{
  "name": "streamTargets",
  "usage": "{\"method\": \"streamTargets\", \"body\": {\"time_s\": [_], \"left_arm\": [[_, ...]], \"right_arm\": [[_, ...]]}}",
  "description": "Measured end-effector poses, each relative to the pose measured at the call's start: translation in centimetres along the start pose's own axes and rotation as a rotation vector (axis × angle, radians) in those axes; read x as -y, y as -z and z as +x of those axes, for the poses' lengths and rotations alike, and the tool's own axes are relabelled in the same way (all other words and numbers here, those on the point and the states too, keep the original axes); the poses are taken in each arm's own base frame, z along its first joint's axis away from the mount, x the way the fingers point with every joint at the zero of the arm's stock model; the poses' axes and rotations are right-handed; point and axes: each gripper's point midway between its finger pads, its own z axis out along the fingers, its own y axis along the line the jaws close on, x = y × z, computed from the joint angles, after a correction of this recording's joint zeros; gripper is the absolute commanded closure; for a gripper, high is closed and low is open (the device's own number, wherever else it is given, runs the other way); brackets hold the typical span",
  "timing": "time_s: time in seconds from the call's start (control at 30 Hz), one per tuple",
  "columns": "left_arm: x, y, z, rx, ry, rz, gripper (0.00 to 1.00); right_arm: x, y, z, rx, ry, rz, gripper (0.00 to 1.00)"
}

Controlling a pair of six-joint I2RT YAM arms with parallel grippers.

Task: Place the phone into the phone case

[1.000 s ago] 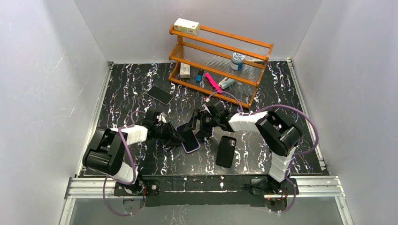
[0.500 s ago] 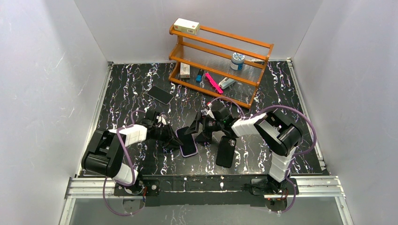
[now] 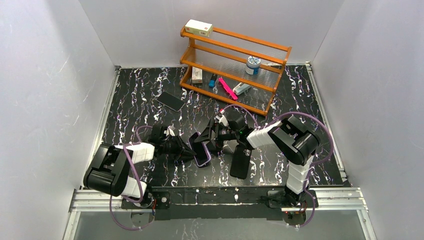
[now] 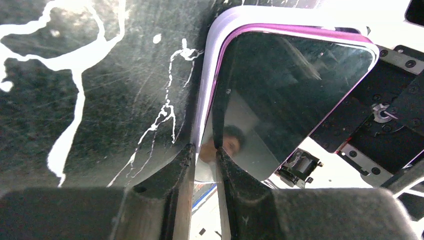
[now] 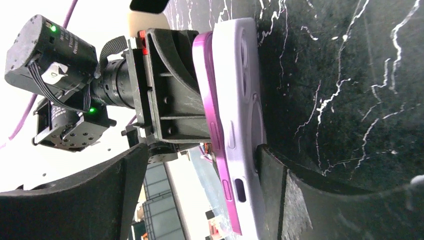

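Note:
The phone (image 3: pixel 171 101), a plain black slab, lies flat at the far left of the table, apart from both arms. The phone case (image 3: pixel 241 161), matte black with a camera cutout, lies flat near the right arm's base. Between the arms a lavender-edged phone (image 3: pixel 201 150) is tipped up on its side. My left gripper (image 3: pixel 191 152) (image 4: pixel 205 147) is shut on the near edge of this lavender-edged phone (image 4: pixel 280 90). My right gripper (image 3: pixel 207 137) (image 5: pixel 202 150) is open and straddles the lavender-edged phone (image 5: pixel 235 115), one finger against its back.
A wooden rack (image 3: pixel 235 55) stands at the back with a white box (image 3: pixel 198 28) on top, a jar (image 3: pixel 253 64) and a pink item (image 3: pixel 227 88) on its shelves. White walls close in the table on the left, right and back.
The left gripper has closed down on the lavender-edged phone's edge and its arm has shifted slightly. The phone has tipped up from lying flat. The right gripper has risen a little and turned.

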Motion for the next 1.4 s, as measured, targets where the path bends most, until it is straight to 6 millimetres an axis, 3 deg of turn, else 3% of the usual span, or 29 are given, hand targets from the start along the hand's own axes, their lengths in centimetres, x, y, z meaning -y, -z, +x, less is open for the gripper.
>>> {"method": "streamTargets", "body": {"time_s": [0.23, 0.53, 0.77, 0.87, 0.93, 1.03, 1.1, 1.2, 1.27, 1.37, 1.4], "left_arm": [[0.2, -0.2, -0.1, 0.0, -0.003, 0.007, 0.79], [0.0, 0.1, -0.1, -0.002, -0.031, -0.019, 0.78], [-0.2, 0.2, -0.2, 0.009, -0.032, -0.03, 0.78], [-0.3, 0.3, -0.2, 0.015, -0.034, -0.03, 0.78], [-0.4, 0.4, -0.2, 0.021, -0.035, -0.031, 0.78], [-0.6, 0.4, 0.1, 0.016, -0.034, -0.038, 0.78], [-0.7, 0.3, 0.2, 0.015, -0.035, -0.039, 0.77], [-0.7, 0.3, 0.2, 0.013, -0.036, -0.038, 0.77], [-0.6, 0.4, 0.2, 0.012, -0.036, -0.036, 0.77], [-0.6, 0.4, 0.3, 0.01, -0.038, -0.035, 0.72], [-0.6, 0.4, 0.3, 0.009, -0.037, -0.036, 0.66]], "right_arm": [[0.8, -0.1, 0.7, -0.023, 0.013, 0.029, 0.47], [2.0, 0.1, 0.9, -0.044, 0.065, 0.074, 0.97], [3.2, 0.4, 0.9, -0.056, 0.071, 0.123, 0.97], [3.2, 0.4, 0.9, -0.063, 0.074, 0.139, 0.68], [3.2, 0.4, 1.0, -0.063, 0.068, 0.147, 0.59], [3.2, 0.2, 1.5, -0.072, 0.067, 0.16, 0.57], [3.2, 0.3, 1.8, -0.076, 0.066, 0.164, 0.61], [2.9, 0.3, 1.7, -0.07, 0.068, 0.159, 0.87], [3.0, 0.4, 1.7, -0.062, 0.071, 0.163, 0.99], [3.5, 0.6, 1.6, -0.048, 0.068, 0.175, 0.99], [3.4, 0.6, 1.6, -0.046, 0.07, 0.176, 0.99]]}}
